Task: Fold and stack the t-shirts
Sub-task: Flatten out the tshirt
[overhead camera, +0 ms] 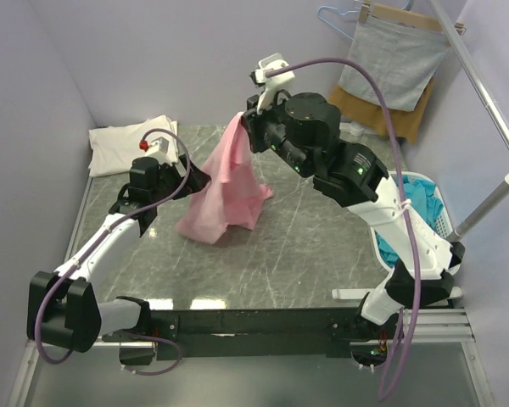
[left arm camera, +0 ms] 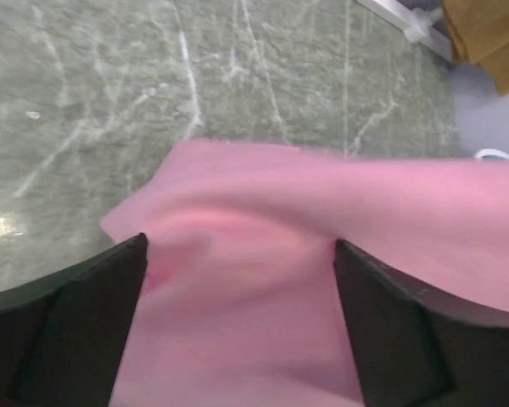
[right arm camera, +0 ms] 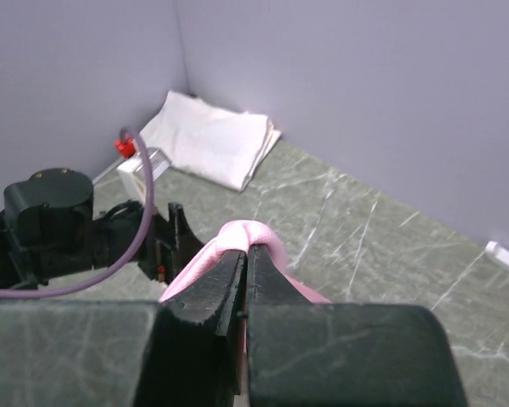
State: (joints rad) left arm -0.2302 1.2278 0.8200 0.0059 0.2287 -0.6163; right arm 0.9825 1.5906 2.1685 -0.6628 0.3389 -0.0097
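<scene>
One pink t-shirt (overhead camera: 229, 188), near-vertical — top in clamped right hand (right arm camera: 244, 252); left hand (left arm camera: 237, 253) agape

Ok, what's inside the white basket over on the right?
Crumpled teal-blue t-shirts lie in the white basket. The right arm covers its near side, so their number is hidden.
</scene>
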